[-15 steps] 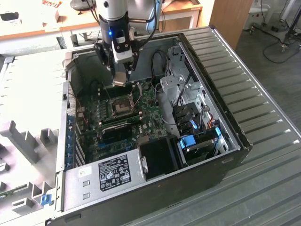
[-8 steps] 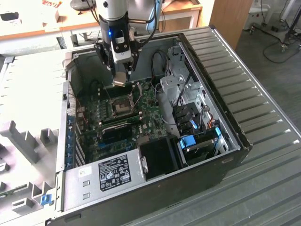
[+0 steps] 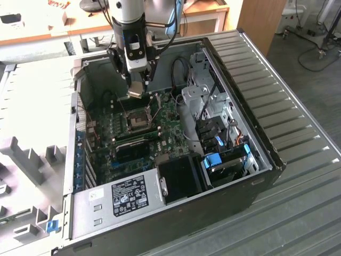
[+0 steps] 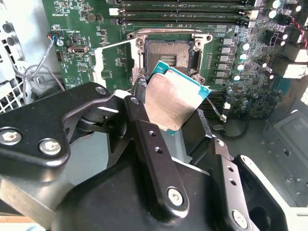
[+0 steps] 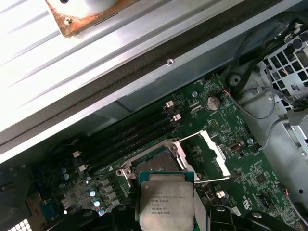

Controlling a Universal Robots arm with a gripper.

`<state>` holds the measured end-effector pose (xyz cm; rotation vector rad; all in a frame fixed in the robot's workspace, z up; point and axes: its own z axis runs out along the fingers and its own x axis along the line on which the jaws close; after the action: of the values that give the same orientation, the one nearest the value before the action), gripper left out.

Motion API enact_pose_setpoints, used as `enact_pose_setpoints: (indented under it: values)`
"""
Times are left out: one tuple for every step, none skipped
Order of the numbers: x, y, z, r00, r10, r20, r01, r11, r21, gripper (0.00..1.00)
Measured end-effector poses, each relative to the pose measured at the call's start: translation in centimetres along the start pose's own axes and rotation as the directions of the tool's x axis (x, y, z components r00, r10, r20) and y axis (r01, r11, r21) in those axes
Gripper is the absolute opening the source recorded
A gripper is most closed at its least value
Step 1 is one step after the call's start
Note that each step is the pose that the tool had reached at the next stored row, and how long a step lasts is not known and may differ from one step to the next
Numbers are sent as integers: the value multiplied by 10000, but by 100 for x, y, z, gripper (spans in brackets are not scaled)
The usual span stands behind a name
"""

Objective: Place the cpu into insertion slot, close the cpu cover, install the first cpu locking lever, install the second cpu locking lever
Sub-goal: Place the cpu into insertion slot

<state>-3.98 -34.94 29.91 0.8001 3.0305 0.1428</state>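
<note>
My gripper (image 3: 136, 88) is shut on the cpu (image 3: 135, 94), a flat silver-topped square chip, and holds it tilted a little above the green board inside the open computer case. In both wrist views the cpu (image 4: 175, 98) (image 5: 166, 202) sits between the black fingers (image 4: 144, 125). The insertion slot (image 4: 168, 54) (image 5: 155, 166) (image 3: 139, 118) lies just beyond the chip, dark and uncovered. The cpu cover (image 4: 111, 60) (image 5: 214, 149), a thin silvery frame, stands swung open at one side of the slot. Thin wire levers stand raised beside it.
Long memory slots (image 5: 130, 137) run alongside the socket. A power supply (image 3: 128, 197) and a drive cage with blue tabs (image 3: 219, 156) fill the case's near end. Cables (image 3: 180, 69) hang near the arm. Grey foam fixtures (image 3: 32, 160) lie at the exterior view's left.
</note>
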Motion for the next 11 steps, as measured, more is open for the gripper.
enact_pose_setpoints:
  values:
    - [0,0,0,10000,1,0,-1,10000,0,54]
    - [0,0,0,10000,2,0,-2,10000,0,54]
    - [0,0,0,10000,3,0,-3,10000,0,54]
    - [0,0,0,10000,20,2,-20,10000,0,54]
    - [0,0,0,10000,82,8,-82,10000,-1,54]
    - [0,0,1,9998,198,17,-198,9998,-4,54]
    - [0,0,2,9994,344,31,-344,9994,-7,54]
    - [0,0,3,9987,502,44,-502,9987,-11,54]
    - [0,0,3,9979,641,57,-641,9979,-14,54]
    - [0,0,3,9977,671,58,-671,9977,-15,54]
    - [0,0,3,9977,673,59,-672,9977,-15,54]
